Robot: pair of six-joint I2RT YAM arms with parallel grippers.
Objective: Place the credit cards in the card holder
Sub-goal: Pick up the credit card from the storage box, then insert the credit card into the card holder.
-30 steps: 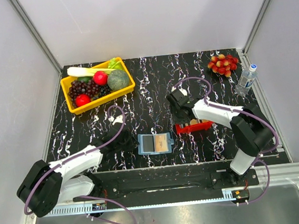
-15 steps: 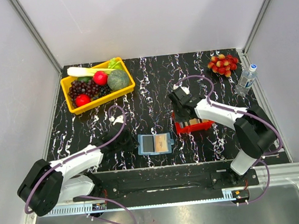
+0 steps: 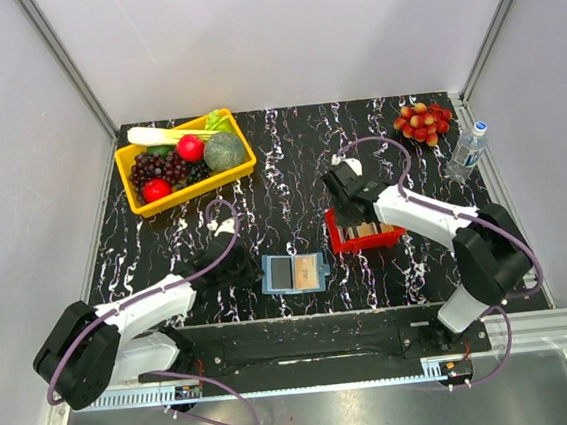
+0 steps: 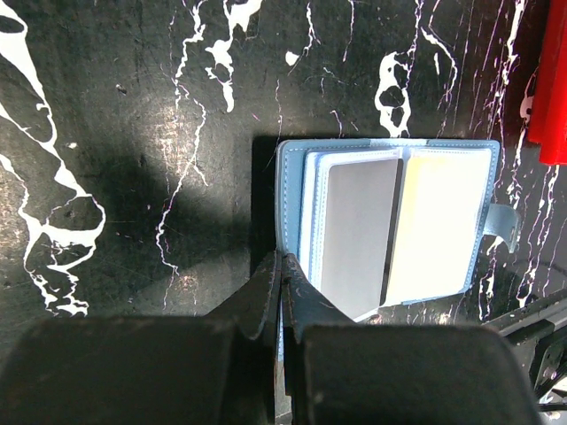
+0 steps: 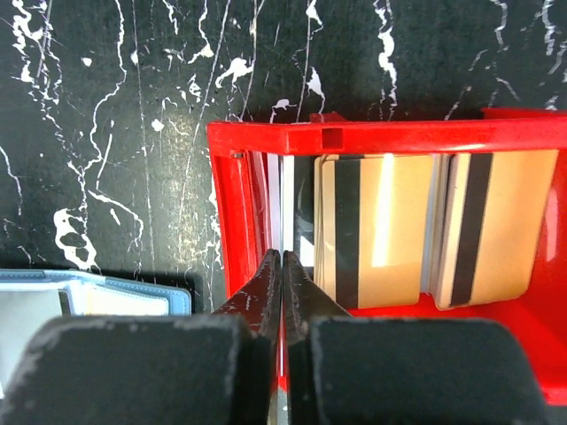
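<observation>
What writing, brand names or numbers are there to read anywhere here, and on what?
No text can be read.
The label on the bottle is too small to read.
The cards in the red tray show only dark stripes, no print.
The card holder shows no lettering.

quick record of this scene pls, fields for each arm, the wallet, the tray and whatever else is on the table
left end effector: shut on the left edge of the steel-blue folding card holder
card holder: open and flat, grey card and tan card in its pockets
right end effector: shut, seemingly on a thin white card standing on edge
red plastic tray: holds the white card and tan-gold striped cards
background: yellow bin of fruit and vegetables, red grape bunch, clear water bottle
</observation>
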